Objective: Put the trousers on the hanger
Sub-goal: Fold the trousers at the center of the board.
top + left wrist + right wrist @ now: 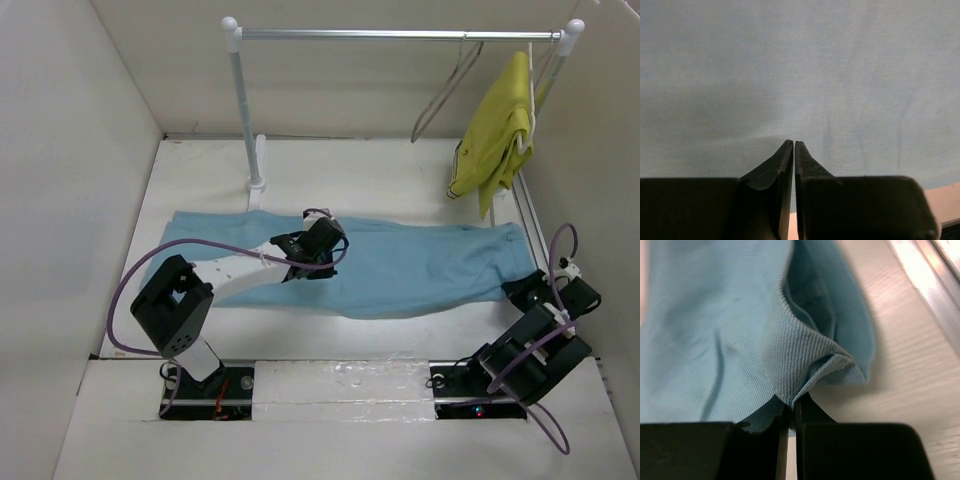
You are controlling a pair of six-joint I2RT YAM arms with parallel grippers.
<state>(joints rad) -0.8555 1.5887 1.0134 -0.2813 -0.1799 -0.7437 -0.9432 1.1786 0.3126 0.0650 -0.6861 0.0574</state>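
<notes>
The trousers lie spread flat beneath both tools. The wire hanger hangs on the rail, well beyond either. The right gripper is clamped on a folded trouser edge. The left gripper has its jaws together against mid-cloth; whether it pinches cloth, I cannot tell. This looks like the grasping step. Next calls for opening both grippers.

The left arm has a boxy black joint housing with a square cut-out, a white link dotted with small holes, and a black wrist. The right arm is black nearly all over, with a small white piece near its wrist. A thin purple cable loops along each arm. Both stand on black base plates; the right one shows tiny coloured lights. The left gripper and the right gripper have matte black fingers, broad at the root and tapering to thin tips.
</notes>
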